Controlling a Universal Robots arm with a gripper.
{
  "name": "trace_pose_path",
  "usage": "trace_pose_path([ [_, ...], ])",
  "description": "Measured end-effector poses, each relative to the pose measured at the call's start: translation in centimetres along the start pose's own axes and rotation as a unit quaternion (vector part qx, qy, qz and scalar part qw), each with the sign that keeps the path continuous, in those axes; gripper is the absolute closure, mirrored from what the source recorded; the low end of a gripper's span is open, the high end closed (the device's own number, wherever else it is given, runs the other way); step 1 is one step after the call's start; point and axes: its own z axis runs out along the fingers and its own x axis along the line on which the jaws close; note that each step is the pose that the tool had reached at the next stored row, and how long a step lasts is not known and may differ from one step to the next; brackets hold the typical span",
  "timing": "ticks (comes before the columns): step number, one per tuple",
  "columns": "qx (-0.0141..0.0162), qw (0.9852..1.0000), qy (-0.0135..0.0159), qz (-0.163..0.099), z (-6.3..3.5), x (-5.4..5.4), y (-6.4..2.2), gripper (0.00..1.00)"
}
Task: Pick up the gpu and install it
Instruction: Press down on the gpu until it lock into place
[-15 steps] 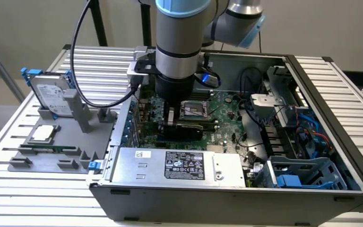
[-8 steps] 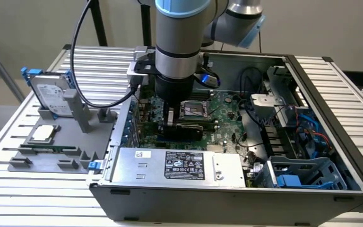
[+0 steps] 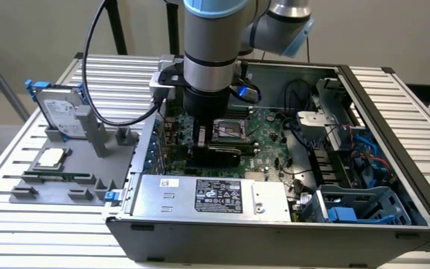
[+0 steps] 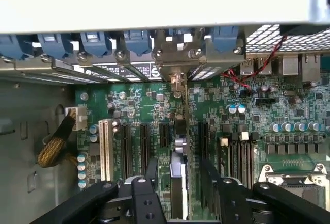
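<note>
With the arm [image 3: 211, 50] reaching straight down into the open computer case [image 3: 379, 140], the gripper [image 4: 178, 188] sits low over the green motherboard [image 4: 247, 126], above the row of expansion slots [image 4: 142, 146]. In the wrist view the two black fingers [image 4: 147, 201] stand either side of the gpu [image 4: 185, 152], open and not gripping it. The card shows edge-on: a dark body with a silver-grey edge standing upright, running from between the fingers toward the rear wall of the case. Its silver bracket [image 4: 178, 77] is up against the rear slot openings, just under the row of blue retention clips [image 4: 139, 41]. The card's lower edge lines up with one of the slots; can't tell whether it is fully seated.

In the exterior view the gripper and the dark card [image 3: 226, 152] are just beside the processor socket [image 3: 230, 128], on the side toward the power supply [image 3: 208, 196], which lies along the near wall of the case. Black and blue cables [image 3: 349, 140] and a blue drive cage [image 3: 357, 207] fill the exterior view's right part of the case.

Outside the case, at the exterior view's left, a grey parts holder [image 3: 58, 179] lies on the slatted table [image 3: 409, 95]. A silver hard drive [image 3: 58, 112] with blue rails stands upright in it, a square chip [image 3: 53, 158] lies flat near the middle, and a narrow green memory stick [image 3: 69, 175] lies just beside the chip. A black cable [image 3: 96, 67] loops from the arm down to the gripper mount.
</note>
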Motion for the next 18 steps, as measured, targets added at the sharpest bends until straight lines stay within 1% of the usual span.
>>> trace_pose_path([
  [8, 0.0, 1.0, 0.0, 0.0, -3.59, 0.1, 0.13, 0.0],
  [9, 0.0, 1.0, 0.0001, 0.0, -3.85, 0.1, 0.14, 1.0],
  [18, 0.0, 1.0, 0.0, 0.0, -3.98, 0.1, 0.14, 1.0],
])
